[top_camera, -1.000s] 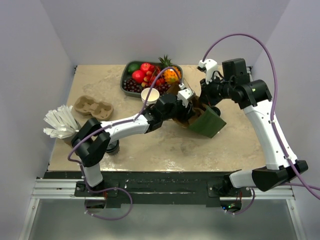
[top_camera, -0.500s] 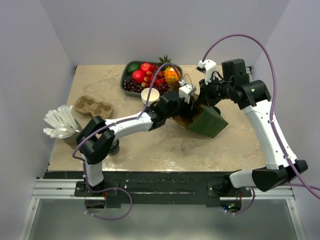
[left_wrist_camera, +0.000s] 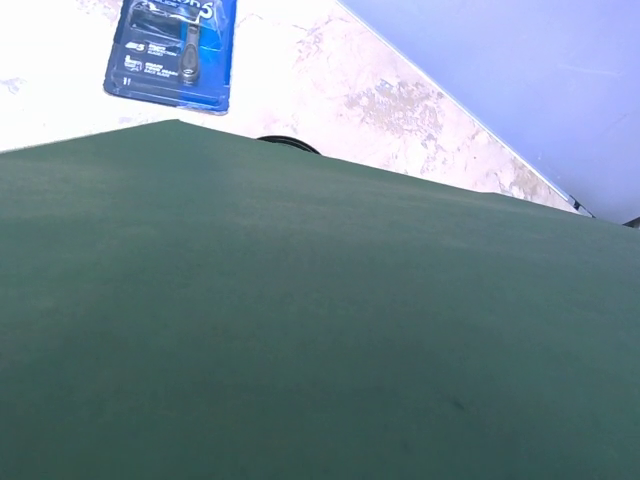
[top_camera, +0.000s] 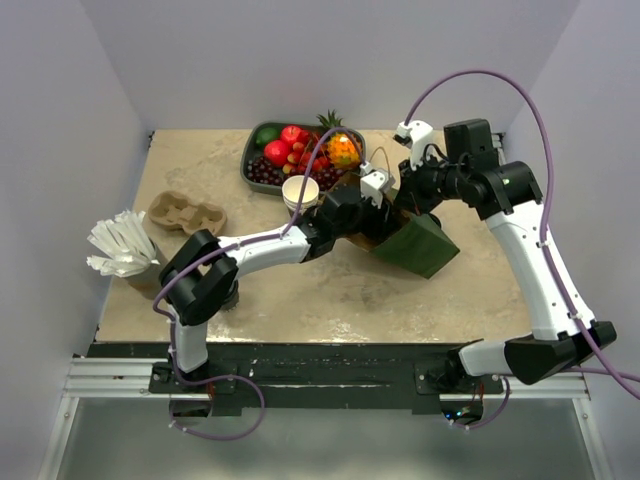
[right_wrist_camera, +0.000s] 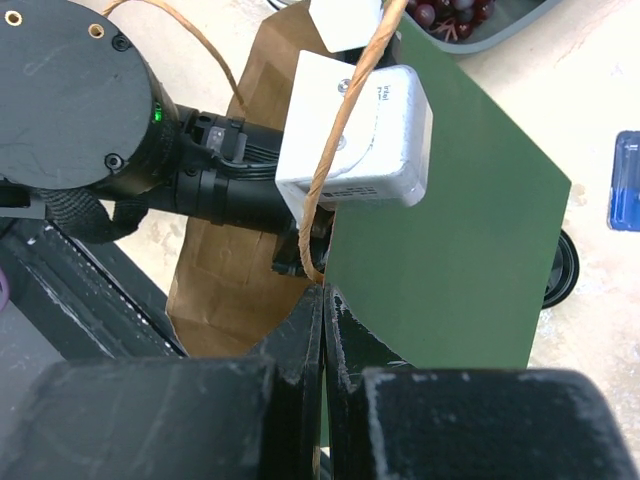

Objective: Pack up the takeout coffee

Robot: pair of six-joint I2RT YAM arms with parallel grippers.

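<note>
Coverage differs per cam.

**Top view only:**
- The takeout coffee (top_camera: 226, 296) sits lower left of the frame, on the beige speckled table (top_camera: 330, 290) near its front edge.
- It is tucked half under the left arm's elbow, well apart from the dark green paper bag (top_camera: 420, 248) at centre right.
- It reads as a small round black top. The cup wall below is mostly hidden and too small to make out.
- Same view has the grey fruit tray (top_camera: 245, 165) at upper centre, with a white lidless paper cup (top_camera: 300, 190) just below it.
- The brown moulded cardboard cup carrier (top_camera: 185, 213) is at left.

**Right wrist view:**
- The right gripper (right_wrist_camera: 323, 295) is at lower centre, fingers pressed together and pinching the bag's green mouth edge.
- A tan twine handle (right_wrist_camera: 345, 100) loops down across the white camera block (right_wrist_camera: 380, 150).
- The left gripper (right_wrist_camera: 290, 262) goes into the bag's brown inside. Its fingers are hidden behind the green panel, so no view shows whether it is open or closed.
- A black round disc (right_wrist_camera: 562, 265) peeks out from behind the bag's right edge. Cannot tell if a cup is under it.

**Left wrist view:**
- The frame is nearly filled by the bag's green side.
- A blue blister pack (left_wrist_camera: 172, 50) lies flat on the table at upper left. It also clips the right edge of the right wrist view.
</note>
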